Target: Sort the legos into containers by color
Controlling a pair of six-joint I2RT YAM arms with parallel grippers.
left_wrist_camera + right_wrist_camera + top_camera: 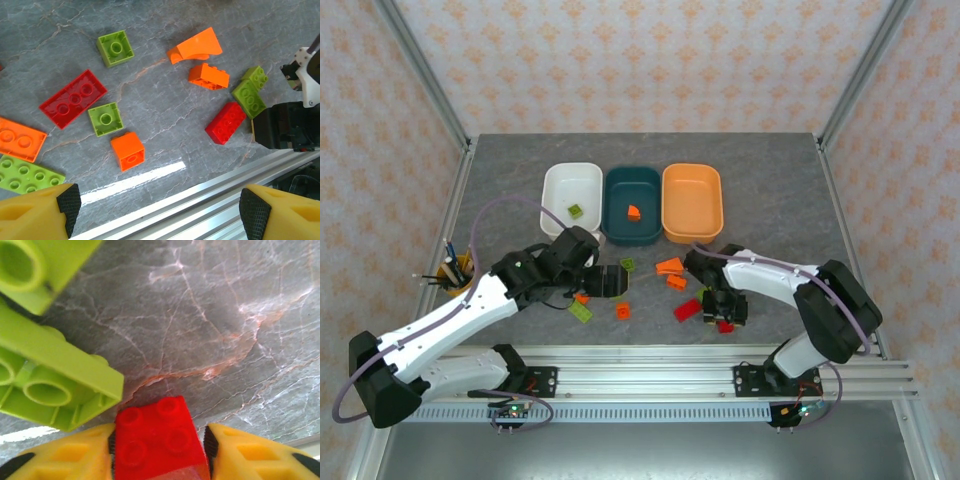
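Observation:
My right gripper is down on the table near the front edge, closing on a small red lego. Two lime green legos lie just beside it. My left gripper hangs open over the loose pile with nothing between its fingers. Below it lie a red plate, an orange cube, green squares and an orange brick. At the back stand the white container with a green lego, the teal container with an orange lego, and the orange container.
An aluminium rail runs along the table's front edge, close to both grippers. A yellow cup of pens stands at the left edge beside the left arm. Slanted frame posts flank the table.

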